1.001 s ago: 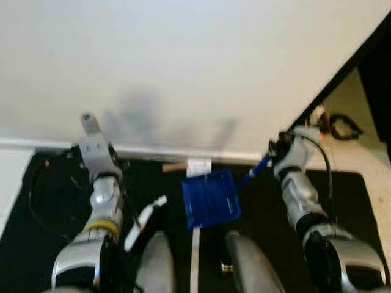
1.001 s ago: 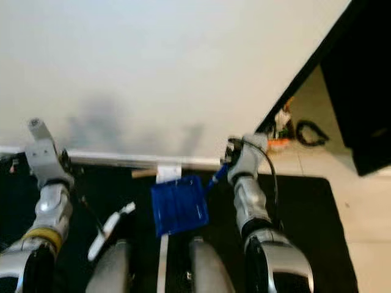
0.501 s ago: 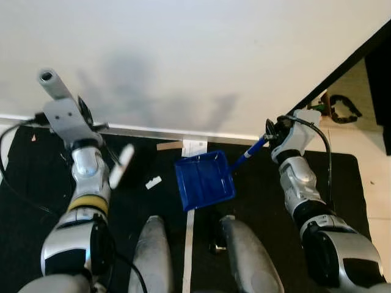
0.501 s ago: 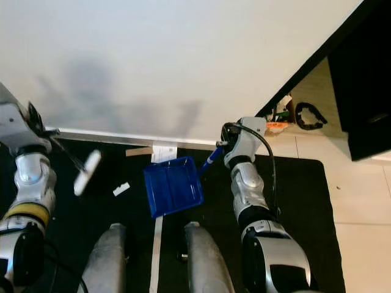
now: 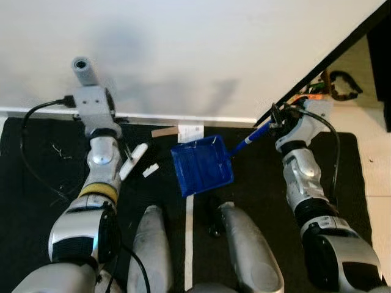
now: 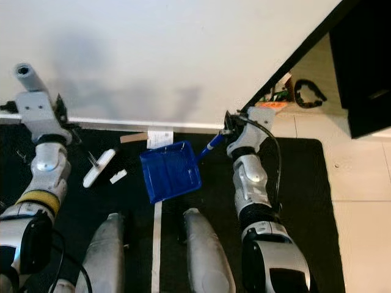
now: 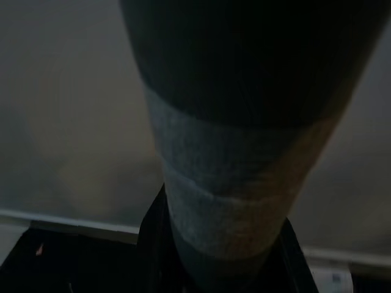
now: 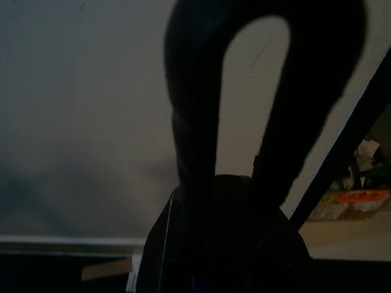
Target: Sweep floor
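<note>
Currently the blue plastic dustpan (image 5: 202, 169), ribbed across its tray, lies flat on the black floor mat (image 5: 36, 195), just short of the white baseboard (image 5: 183, 118) and ahead of the robot's two grey legs. Its blue handle (image 5: 249, 138) angles up toward the robot's right.

Right hand (image 5: 273, 122): clamped on the upper end of the dustpan handle; the dustpan's open edge points toward the robot's left.

Left hand (image 6: 76, 143): carries a small brush with a white head (image 6: 99, 168); fingers hidden under the silver wrist, so I cannot tell how far apart they are. The brush head sits low over the mat, left of the dustpan and apart from it.

Debris: a small white scrap (image 6: 118, 177) on the mat between brush head and dustpan; a white paper slip (image 6: 160, 138) and a tan strip (image 6: 134, 138) by the baseboard, just beyond the dustpan.

Left wrist view is dark; a taped cylindrical shaft (image 7: 232, 183) is in front of the wall.
</note>
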`<state>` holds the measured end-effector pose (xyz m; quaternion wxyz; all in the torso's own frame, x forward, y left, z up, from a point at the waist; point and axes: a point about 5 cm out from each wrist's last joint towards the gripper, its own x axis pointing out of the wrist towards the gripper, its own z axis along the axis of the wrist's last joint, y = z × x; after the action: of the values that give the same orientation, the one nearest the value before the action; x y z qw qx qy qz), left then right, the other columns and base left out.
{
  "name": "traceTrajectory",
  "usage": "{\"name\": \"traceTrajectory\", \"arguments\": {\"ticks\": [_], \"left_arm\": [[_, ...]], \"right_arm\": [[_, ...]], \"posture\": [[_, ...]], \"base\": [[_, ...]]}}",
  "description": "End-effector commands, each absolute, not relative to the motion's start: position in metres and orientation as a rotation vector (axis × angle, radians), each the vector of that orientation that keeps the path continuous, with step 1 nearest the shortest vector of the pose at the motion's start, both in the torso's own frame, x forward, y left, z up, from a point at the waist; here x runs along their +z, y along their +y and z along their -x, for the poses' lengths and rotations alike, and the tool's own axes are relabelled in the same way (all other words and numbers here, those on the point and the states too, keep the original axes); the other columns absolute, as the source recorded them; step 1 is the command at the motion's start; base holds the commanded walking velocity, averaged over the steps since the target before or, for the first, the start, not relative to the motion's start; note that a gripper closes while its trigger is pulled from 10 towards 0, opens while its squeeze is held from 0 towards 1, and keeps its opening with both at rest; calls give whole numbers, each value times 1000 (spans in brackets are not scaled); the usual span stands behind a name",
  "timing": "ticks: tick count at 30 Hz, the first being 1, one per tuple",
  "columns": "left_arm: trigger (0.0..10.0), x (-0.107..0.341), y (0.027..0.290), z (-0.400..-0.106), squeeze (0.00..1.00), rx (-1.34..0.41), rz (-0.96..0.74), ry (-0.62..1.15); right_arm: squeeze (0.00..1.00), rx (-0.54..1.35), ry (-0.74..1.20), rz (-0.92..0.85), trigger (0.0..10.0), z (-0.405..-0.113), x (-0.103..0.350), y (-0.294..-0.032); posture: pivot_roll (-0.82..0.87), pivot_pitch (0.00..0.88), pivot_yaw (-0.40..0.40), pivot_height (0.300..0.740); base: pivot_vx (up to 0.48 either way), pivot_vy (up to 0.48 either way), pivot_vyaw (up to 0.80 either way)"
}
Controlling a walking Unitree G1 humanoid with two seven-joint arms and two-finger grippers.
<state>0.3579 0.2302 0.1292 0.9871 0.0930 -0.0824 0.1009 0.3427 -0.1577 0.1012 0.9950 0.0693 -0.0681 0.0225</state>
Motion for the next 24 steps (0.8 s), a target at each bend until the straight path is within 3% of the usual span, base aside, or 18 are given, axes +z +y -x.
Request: {"name": "traceTrajectory", "arguments": {"ticks": [1,6,8,10,14,16,20,24], "left_arm": [[10000,94,226,-347,0,171,-192,4],[10000,92,208,-352,0,142,-138,21],[10000,90,179,-357,0,123,-13,42],[10000,89,171,-358,0,114,27,51],[10000,97,107,-364,0,-1,224,57],[10000,99,100,-364,0,-14,247,53],[10000,145,40,-373,0,-74,494,-21],[10000,175,31,-381,0,-49,590,-77]], "right_arm": [[0,18,82,-168,10000,-318,51,-157],[0,5,86,-178,10000,-311,46,-159],[0,-7,108,-191,10000,-309,42,-161],[0,-13,118,-196,10000,-308,41,-162],[0,-67,168,-212,10000,-307,35,-168],[0,-72,172,-213,10000,-307,34,-168],[0,-74,215,-207,10000,-305,28,-170],[0,-71,227,-205,10000,-305,27,-170]], "posture": [[-98,524,-69,740],[-73,504,-51,740],[-57,488,-44,740],[-56,486,-43,740],[-42,462,-38,740],[-42,462,-38,740],[-15,411,-41,740],[-1,389,-49,740]], "base": [[0,0,0],[0,0,0],[0,0,0],[0,0,0],[0,0,0],[0,0,0],[0,0,0],[0,0,0]]}}
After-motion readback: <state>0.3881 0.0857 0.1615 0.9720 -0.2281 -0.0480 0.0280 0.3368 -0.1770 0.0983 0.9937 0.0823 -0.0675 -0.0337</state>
